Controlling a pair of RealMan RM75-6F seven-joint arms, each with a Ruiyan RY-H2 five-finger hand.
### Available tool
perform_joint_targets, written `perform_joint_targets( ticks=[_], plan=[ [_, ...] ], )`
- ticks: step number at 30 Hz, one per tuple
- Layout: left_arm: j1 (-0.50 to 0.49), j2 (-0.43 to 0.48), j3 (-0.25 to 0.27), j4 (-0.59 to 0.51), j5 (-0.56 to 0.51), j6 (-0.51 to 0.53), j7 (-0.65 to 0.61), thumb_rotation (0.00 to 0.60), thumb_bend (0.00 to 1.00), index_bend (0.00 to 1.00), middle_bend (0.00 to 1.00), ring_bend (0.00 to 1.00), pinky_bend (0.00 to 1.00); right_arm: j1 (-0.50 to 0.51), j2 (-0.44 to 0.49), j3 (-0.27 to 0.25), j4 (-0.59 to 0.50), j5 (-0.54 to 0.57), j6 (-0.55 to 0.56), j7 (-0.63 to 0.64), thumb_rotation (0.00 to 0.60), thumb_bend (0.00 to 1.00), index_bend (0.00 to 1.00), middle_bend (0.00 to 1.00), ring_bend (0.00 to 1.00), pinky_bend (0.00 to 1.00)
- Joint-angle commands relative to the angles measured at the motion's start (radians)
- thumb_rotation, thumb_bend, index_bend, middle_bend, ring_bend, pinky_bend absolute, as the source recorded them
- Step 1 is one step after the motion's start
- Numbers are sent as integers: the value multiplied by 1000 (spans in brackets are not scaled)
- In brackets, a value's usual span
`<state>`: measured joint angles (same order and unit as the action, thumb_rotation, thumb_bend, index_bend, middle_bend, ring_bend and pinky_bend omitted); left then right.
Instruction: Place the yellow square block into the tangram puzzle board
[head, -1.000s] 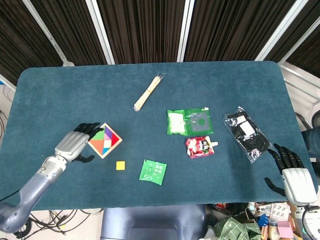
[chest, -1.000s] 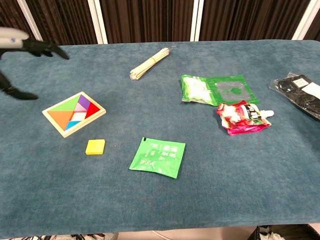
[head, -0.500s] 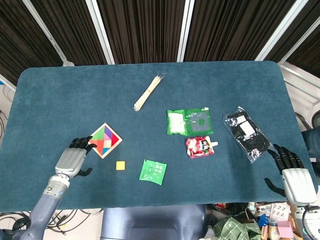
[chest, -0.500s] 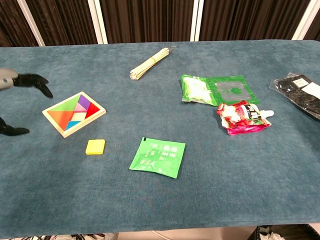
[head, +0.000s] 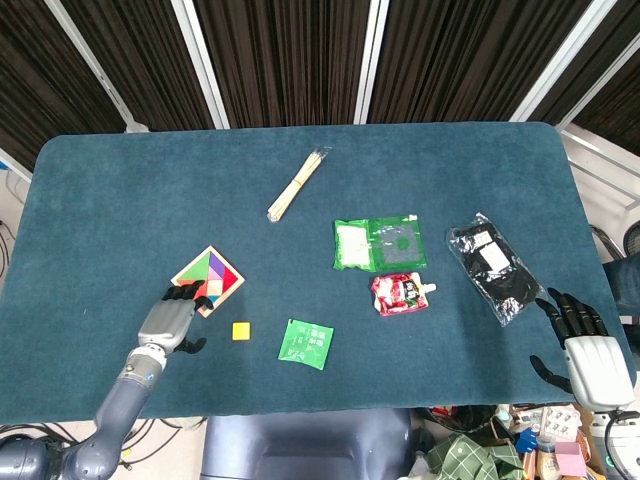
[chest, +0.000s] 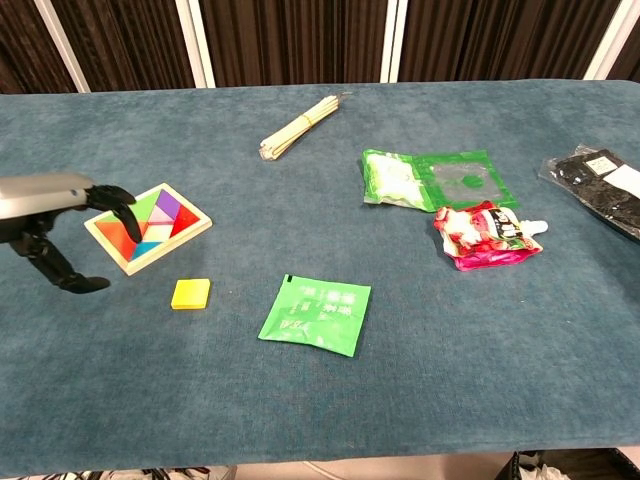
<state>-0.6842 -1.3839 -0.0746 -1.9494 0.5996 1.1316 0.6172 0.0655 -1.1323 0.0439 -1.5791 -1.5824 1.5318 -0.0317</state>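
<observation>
Grey left hand hovers empty, fingers spread; only head view shows empty, spread right hand.

I see a matt, napped teal cloth covering the table, and the tangram puzzle board at left of the chest view has a pale wooden frame. My left hand shows a smooth grey shell with black fingers; the green sachet at lower centre looks glossy.

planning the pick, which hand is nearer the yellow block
Left. The left hand hovers just beside the yellow block, by the board. The right hand hovers at the table's right edge.
</observation>
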Motion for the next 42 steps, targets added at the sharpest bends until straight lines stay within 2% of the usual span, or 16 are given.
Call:
perform_joint_targets(
  ticks=[1, 14, 29, 42],
  plan=[
    [-38, -32, -29, 23, -48, -20, 19, 600, 315, 346, 0, 0, 0, 0, 0, 1, 0, 1, 1, 0, 600, 156, 147, 40, 72, 129],
    [-92, -127, -21, 82, -99, -17, 68, 600, 248, 368, 0, 0, 0, 0, 1, 2, 0, 6, -1, 4, 600, 156, 147, 40, 72, 128],
    [-95, -220, 14, 146, -7, 74, 115, 600, 244, 412, 0, 0, 0, 2, 2, 1, 0, 7, -7, 7, 600, 157, 147, 40, 72, 128],
    [-89, -257, 19, 170, 17, 93, 142, 600, 244, 431, 0, 0, 0, 3, 2, 1, -2, 10, -11, 10, 600, 157, 147, 40, 72, 129]
  ],
)
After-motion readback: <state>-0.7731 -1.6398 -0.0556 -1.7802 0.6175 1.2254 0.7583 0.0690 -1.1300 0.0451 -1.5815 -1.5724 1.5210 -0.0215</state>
